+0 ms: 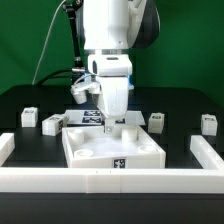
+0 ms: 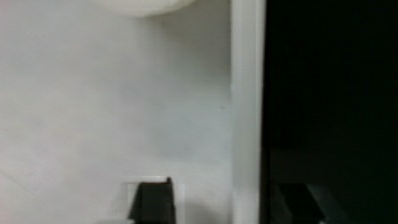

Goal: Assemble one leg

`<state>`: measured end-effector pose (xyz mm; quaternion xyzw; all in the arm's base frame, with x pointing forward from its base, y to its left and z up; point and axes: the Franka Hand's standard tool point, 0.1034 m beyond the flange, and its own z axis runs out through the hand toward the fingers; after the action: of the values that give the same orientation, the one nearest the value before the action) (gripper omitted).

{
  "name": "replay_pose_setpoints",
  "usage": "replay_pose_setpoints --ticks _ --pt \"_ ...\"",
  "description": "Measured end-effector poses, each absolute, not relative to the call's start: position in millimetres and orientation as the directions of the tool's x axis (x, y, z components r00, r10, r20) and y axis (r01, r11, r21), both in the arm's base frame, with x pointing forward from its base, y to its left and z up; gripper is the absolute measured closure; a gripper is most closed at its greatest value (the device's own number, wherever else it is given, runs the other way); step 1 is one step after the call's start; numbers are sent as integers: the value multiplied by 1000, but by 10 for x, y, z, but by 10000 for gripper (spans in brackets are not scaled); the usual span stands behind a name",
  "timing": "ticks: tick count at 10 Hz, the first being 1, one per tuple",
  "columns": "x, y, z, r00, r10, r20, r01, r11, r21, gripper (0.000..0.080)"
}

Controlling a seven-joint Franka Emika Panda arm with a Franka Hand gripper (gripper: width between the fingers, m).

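Exterior view, clock hub on the panel's middle, 12 = far side, going left to right.

- Low white rail (image 1: 8,146) at 9 o'clock, at the frame edge, lying on the black bench (image 1: 40,150).
- Small white stubby block leg (image 1: 28,117) with a black-and-white square tag, at 10 o'clock. It stands on the bench, well apart from the panel.
- Second leg (image 1: 52,124), same kind, also about 10 o'clock, near the panel's far corner. Contact with the panel can't be told.
- Thin flat white marker board (image 1: 86,118) at 11 o'clock, just behind the panel, partly hidden by the arm.
- Large white square panel (image 1: 95,150) with a raised rim, lying flat mid-bench, with a tag on its near face.
- White robot arm (image 1: 112,40) hangs straight down at 12 o'clock, with the claw (image 1: 113,120) low at the panel's far edge.
- Third leg (image 1: 156,121) at 2 o'clock, on the bench near the panel.
- Fourth leg (image 1: 207,124) between 2 and 3 o'clock, well apart from the panel.
- Second white rail (image 1: 208,155) at 3 to 4 o'clock.
- Front white rail (image 1: 110,185) runs across at 6 o'clock, just before the panel.

All four legs sit loose on the bench. None is on the panel.

In the wrist view, a flat white surface (image 2: 107,110) meets the black bench along a straight edge. One dark finger (image 2: 151,202) shows over the white. The other is faint in the black, but I can tell that the claw is apart. A round pale patch (image 2: 143,5) at the frame edge is too blurred to name.
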<state>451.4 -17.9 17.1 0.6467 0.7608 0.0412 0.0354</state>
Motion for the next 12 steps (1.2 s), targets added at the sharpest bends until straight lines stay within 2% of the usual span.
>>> replay_pose_setpoints --ticks 1,2,3,10,11,12 --pt "4513 -179 169 -161 987 0 981 160 108 679" --pt "4512 -180 168 -160 987 0 981 159 108 679" --pt "4512 -180 168 -160 987 0 981 159 108 741" --pt "4512 -180 168 -159 987 0 982 158 108 741" --pt "4534 -115 177 -139 990 3 984 138 110 741" --pt "4588 91 201 -50 999 17 992 48 118 741"
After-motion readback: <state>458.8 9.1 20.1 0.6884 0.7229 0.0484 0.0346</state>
